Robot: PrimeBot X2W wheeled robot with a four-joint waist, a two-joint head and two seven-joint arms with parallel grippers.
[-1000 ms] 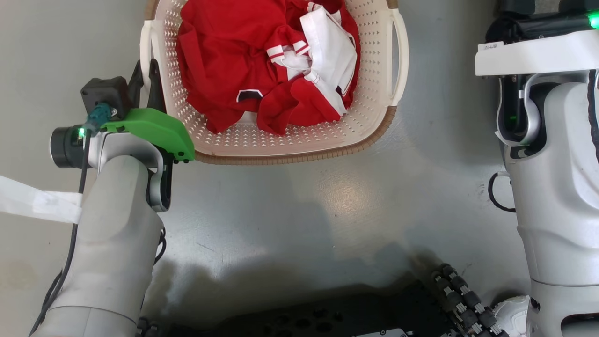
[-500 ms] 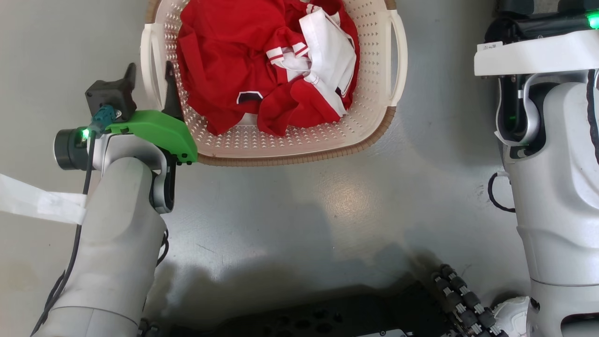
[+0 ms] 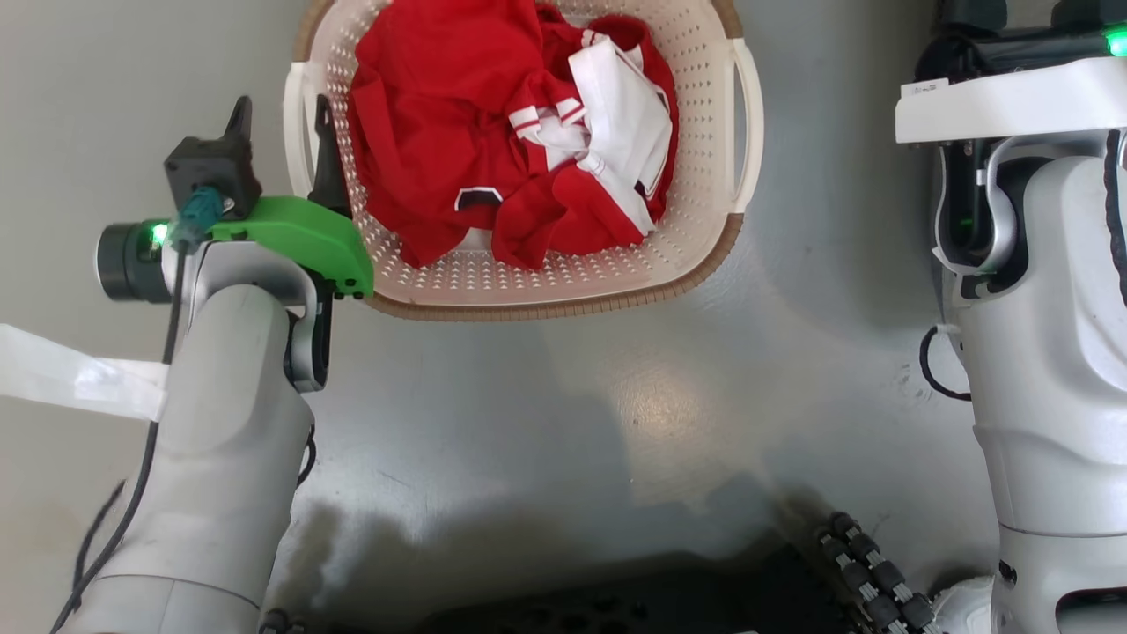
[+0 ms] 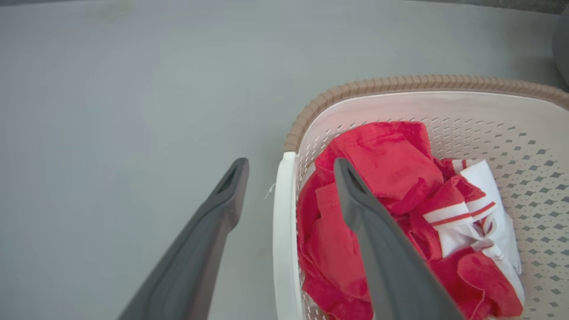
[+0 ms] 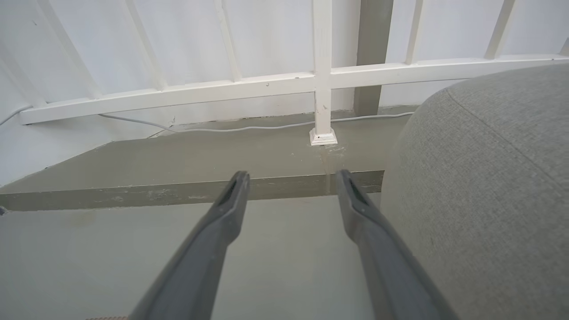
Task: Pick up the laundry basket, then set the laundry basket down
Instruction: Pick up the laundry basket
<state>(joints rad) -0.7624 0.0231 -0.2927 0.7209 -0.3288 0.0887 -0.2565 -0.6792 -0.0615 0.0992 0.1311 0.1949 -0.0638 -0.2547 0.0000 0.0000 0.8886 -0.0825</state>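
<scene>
Laundry basket [image 3: 696, 238] sits on the floor [image 3: 616, 396], likely light, stiff plastic; left tool [image 4: 289, 166] spreads open astride the basket's left loop handle [image 4: 283, 231], the natural hold. Right tool [image 5: 291, 174] hangs open too.

A pale grey, rounded forearm [image 3: 220, 458] at lower left carries a bright green cover [image 3: 295, 242] and a black camera block [image 3: 211, 167]; a black cable [image 3: 145, 458] runs along it. The left gripper [image 4: 290, 163] has long, tapered, dark grey fingers [image 4: 382, 249].
</scene>
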